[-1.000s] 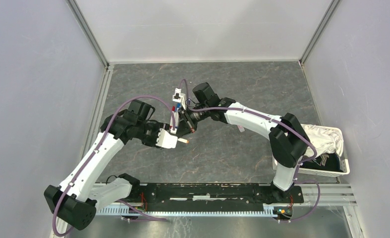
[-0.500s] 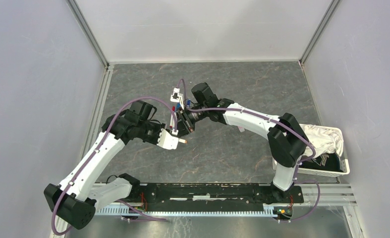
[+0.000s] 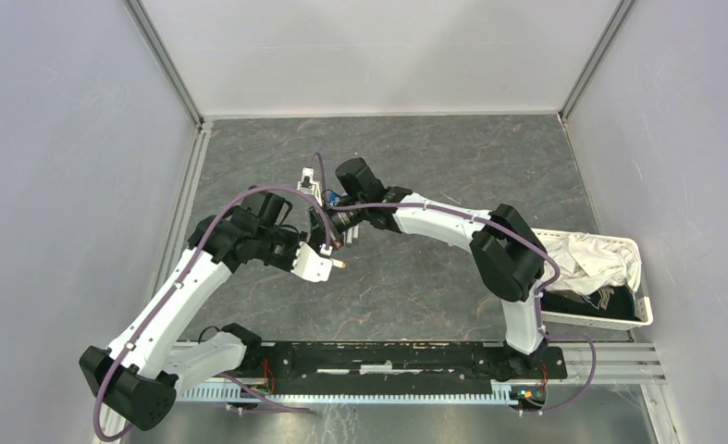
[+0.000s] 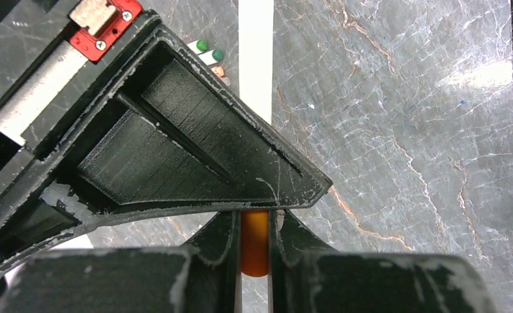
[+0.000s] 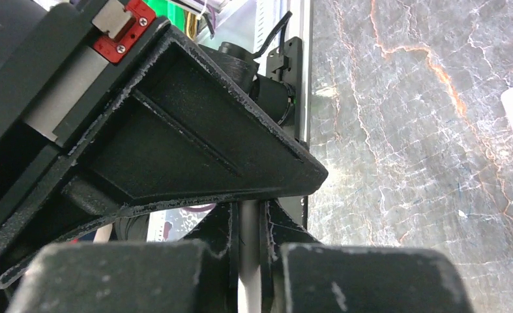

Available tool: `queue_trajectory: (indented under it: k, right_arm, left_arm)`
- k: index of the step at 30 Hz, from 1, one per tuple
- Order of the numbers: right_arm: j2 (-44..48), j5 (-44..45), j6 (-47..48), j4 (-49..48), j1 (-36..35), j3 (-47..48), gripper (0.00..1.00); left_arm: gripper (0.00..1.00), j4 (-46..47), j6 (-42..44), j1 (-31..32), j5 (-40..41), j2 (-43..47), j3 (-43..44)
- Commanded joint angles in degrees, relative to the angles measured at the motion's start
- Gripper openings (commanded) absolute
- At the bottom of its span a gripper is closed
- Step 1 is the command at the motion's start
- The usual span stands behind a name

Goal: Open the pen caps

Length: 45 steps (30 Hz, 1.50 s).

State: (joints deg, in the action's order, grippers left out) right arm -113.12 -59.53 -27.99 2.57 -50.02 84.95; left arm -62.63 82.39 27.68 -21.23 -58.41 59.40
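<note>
Pen cap (image 4: 255, 244) glossy plastic; table (image 4: 403, 130) smooth, marbled.

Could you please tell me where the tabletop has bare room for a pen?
Free: the dark marbled tabletop between the back wall and the white plastic basket, and the strip beyond the black base rail. Crowded: centre-left, where the left pincer and right pincer meet.

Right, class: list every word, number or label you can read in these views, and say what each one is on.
None can be read.
The red plate in the left wrist view carries only screws.
The orange pen cap in the left gripper is plain.
The basket shows no lettering.
</note>
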Motion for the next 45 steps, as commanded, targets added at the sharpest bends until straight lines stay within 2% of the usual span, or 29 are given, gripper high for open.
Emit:
queue_trajectory:
  k: [1, 4, 8, 14, 19, 23, 27, 31, 34, 37, 45]
  right_arm:
    - [-0.6, 1.2, -0.5, -1.3, 0.1, 3.5, 0.0]
    - [1.2, 2.2, 4.1, 3.9, 0.5, 0.8, 0.0]
    - [5.5, 3.4, 9.9, 8.7, 1.6, -7.6, 0.0]
    - [13.4, 4.4, 14.5, 9.7, 4.2, -22.3, 0.0]
    - [14.6, 5.7, 16.3, 11.2, 5.5, -23.4, 0.0]
    - [14.2, 17.4, 18.4, 16.0, 9.4, -21.1, 0.0]
    - [14.8, 40.4, 17.3, 17.7, 13.5, -21.7, 0.0]
    - [16.8, 55.1, 16.2, 14.4, 14.3, -25.0, 0.0]
    - [17.5, 61.0, 15.6, 11.7, 14.3, -26.6, 0.0]
    - [17.1, 66.2, 15.4, 9.9, 14.6, -27.4, 0.05]
    - [14.2, 69.9, 13.1, 5.7, 15.9, -29.3, 0.2]
  left_arm:
    - [0.02, 0.0, 2.3, 0.8, -0.2, 1.1, 1.6]
    - [0.02, 0.7, 2.3, 0.7, 4.0, 0.4, 1.1]
    - [0.02, 2.5, 1.4, -1.4, 9.9, -2.5, 1.7]
    - [0.02, 2.1, 10.9, -12.6, 8.2, -5.9, 3.0]
    - [0.02, 2.9, 10.0, -13.4, 4.6, -5.9, 1.8]
    - [0.02, 5.9, 3.6, -13.3, 2.7, -7.8, 0.1]
    - [0.02, 9.3, -6.6, -13.4, 1.9, -13.5, 0.0]
    - [0.02, 15.7, -13.8, -14.0, 1.0, -18.6, -0.7]
    - [0.04, 19.1, -17.8, -15.4, 1.3, -23.3, -0.3]
    - [0.08, 20.0, -19.8, -17.4, 1.8, -27.9, 0.7]
    - [0.14, 25.3, -21.8, -20.6, 5.5, -35.4, -2.5]
